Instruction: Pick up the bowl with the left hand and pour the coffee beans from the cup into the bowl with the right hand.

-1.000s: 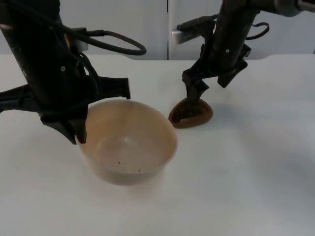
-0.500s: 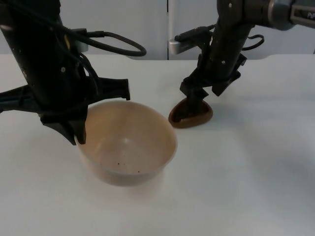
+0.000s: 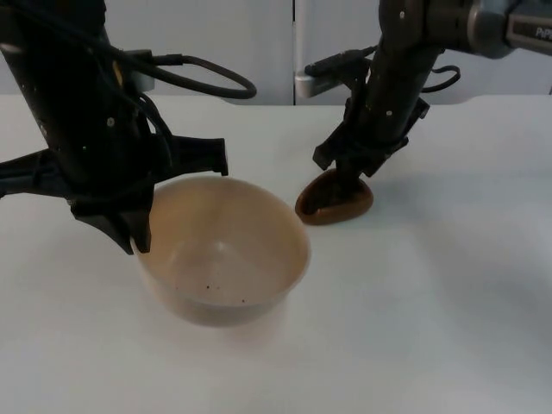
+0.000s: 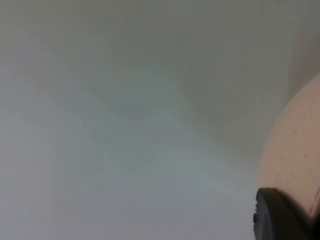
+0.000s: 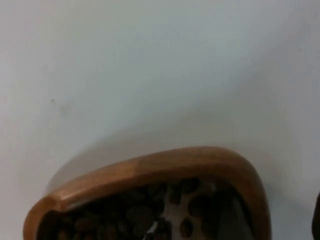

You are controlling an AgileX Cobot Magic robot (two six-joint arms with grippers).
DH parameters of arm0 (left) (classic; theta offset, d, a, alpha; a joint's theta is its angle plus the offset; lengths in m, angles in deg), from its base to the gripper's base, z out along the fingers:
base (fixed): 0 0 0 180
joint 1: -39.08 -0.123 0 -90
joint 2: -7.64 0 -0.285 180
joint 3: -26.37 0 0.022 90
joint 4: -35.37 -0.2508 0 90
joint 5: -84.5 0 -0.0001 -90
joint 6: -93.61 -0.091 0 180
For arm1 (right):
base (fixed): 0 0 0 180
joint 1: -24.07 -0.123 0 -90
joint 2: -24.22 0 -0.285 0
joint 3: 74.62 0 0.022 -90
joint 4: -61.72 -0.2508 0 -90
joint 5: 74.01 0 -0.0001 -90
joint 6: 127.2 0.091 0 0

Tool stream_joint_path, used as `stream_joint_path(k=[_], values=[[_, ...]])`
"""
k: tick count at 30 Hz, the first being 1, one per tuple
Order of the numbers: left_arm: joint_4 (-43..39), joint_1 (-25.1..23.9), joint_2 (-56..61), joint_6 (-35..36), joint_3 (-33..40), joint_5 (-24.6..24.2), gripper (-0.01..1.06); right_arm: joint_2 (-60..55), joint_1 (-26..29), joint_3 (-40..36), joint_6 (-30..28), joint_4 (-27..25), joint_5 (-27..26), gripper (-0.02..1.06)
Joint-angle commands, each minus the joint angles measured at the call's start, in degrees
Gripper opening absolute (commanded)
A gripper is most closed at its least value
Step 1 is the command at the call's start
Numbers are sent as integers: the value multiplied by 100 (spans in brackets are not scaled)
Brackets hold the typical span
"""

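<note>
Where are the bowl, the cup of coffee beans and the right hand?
bowl (image 3: 226,250): top view, on its inner wall.
cup (image 5: 150,167): right wrist view, on its brown rim.
right hand (image 3: 349,177): top view, at its fingertips on the cup.

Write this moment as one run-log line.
left gripper: on beige plastic bowl rim | right gripper: at brown wooden cup of coffee beans

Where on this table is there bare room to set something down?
The table is bare right of the bowl and in front of the cup. It is crowded between bowl and cup, with the left gripper and right gripper.
</note>
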Motion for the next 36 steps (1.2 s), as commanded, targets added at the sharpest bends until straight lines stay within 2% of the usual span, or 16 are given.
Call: stream_joint_path(k=[1, 11, 25, 31, 36], values=[[-54, 25, 14, 25, 6, 4, 5, 42, -14, -4, -25, -125, -118, 39], [-53, 25, 14, 25, 6, -7, 5, 42, -14, -249, -25, -113, -339, 38], [-53, 25, 14, 25, 6, -7, 5, 42, -14, -249, -25, -105, -309, 23], [-53, 25, 14, 25, 6, -7, 5, 42, -14, -249, -25, -63, -309, 1], [-53, 25, 14, 25, 6, -7, 5, 42, -14, -249, -25, -63, -309, 0]])
